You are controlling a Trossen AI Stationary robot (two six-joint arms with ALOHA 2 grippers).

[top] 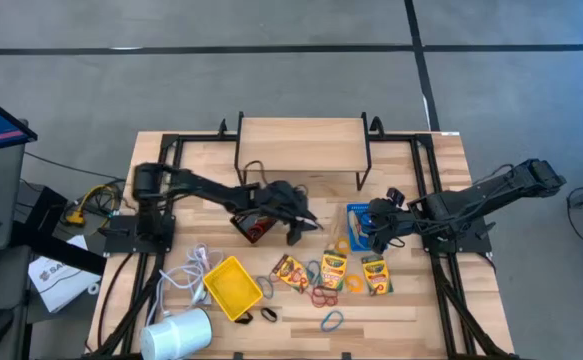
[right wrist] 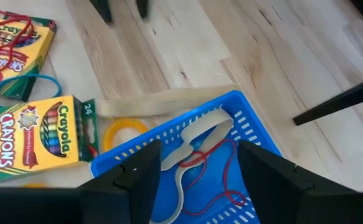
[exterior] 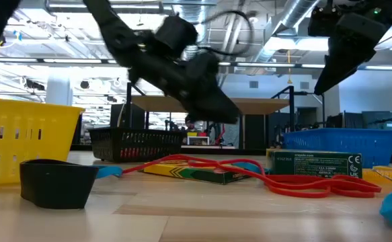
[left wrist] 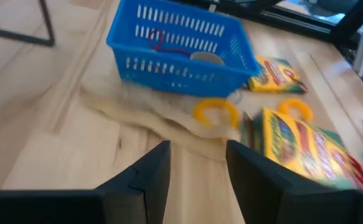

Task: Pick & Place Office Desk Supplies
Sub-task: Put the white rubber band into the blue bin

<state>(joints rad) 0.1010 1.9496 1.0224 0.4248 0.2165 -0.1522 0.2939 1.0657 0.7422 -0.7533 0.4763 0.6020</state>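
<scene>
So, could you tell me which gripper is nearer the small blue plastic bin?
Right. The right gripper hovers directly over the blue bin; the left gripper is off to its side, above bare table.

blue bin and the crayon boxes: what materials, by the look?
Blue bin: looks like moulded plastic, slightly glossy, with slotted lattice walls. Crayon boxes: likely printed cardboard, given the flat panels, folded edges and colour print. The tabletop under them looks like light wood with visible grain.

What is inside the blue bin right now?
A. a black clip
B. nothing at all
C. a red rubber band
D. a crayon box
C: the right wrist view looks down into the blue bin and shows a red rubber band looping across its floor, while the crayon boxes lie outside on the table.
</scene>
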